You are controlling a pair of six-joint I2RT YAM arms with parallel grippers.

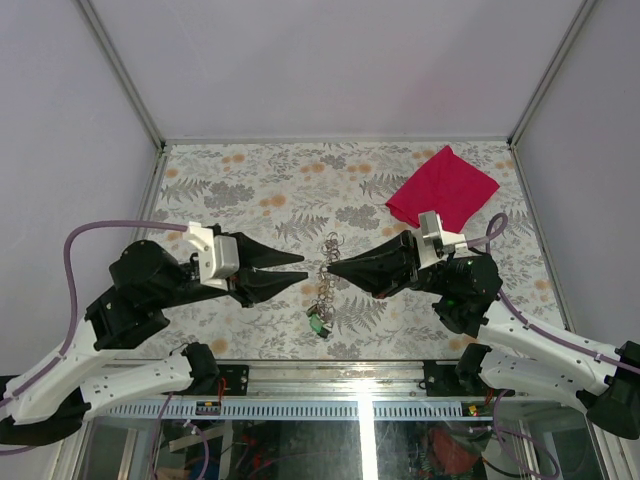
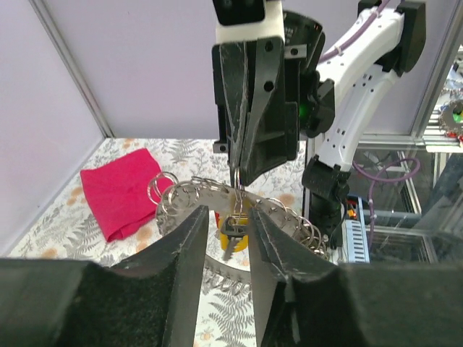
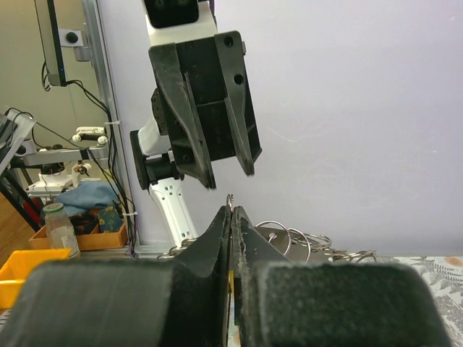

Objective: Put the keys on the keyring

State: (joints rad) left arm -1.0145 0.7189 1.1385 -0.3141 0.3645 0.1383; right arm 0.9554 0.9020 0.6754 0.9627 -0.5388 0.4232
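My right gripper (image 1: pixel 329 268) is shut on a thin wire keyring (image 2: pixel 236 178), pinched at its tips (image 3: pixel 230 210), with the ring's top poking out above them. A yellow-headed key (image 2: pixel 244 233) with a dark key (image 2: pixel 233 230) in front of it hangs from that ring. A sliver of red (image 2: pixel 216 217) shows beside them. My left gripper (image 2: pixel 228 217) is open and faces the hanging keys from just short of them, with nothing between its fingers. In the top view its tips (image 1: pixel 310 269) nearly meet the right gripper's tip.
A curved metal strip (image 2: pixel 289 214) strung with several loose rings hangs from my right gripper behind the keys. A small green tag (image 1: pixel 318 325) hangs at the strip's front end. A red cloth (image 1: pixel 443 188) lies at the back right.
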